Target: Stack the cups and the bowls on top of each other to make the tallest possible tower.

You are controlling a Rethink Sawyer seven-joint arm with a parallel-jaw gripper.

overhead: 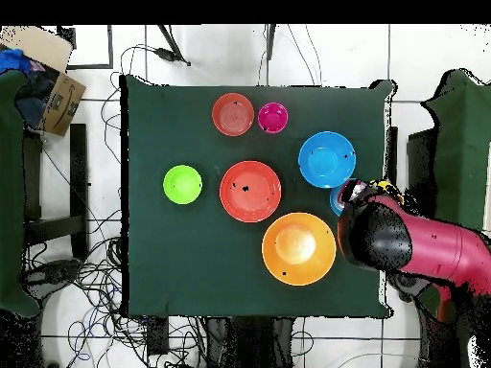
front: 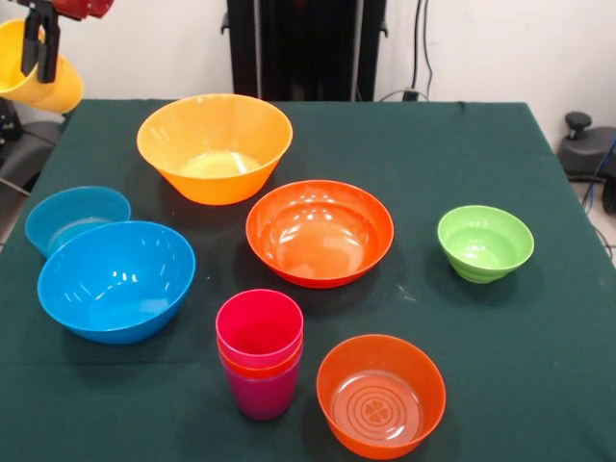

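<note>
My gripper is up at the table's far left corner in the front view, shut on the rim of the yellow cup, which hangs tilted above and beyond the table edge. A short stack of cups stands near the front: purple base, orange-red, crimson on top; it also shows in the overhead view. The bowls stand apart on the table: large orange-yellow, large blue, small blue behind it, wide red-orange, small green and translucent orange.
The dark green tablecloth covers the table. In the overhead view the red arm reaches in over the table's right edge and hides part of the small blue bowl. A cardboard box sits off the table.
</note>
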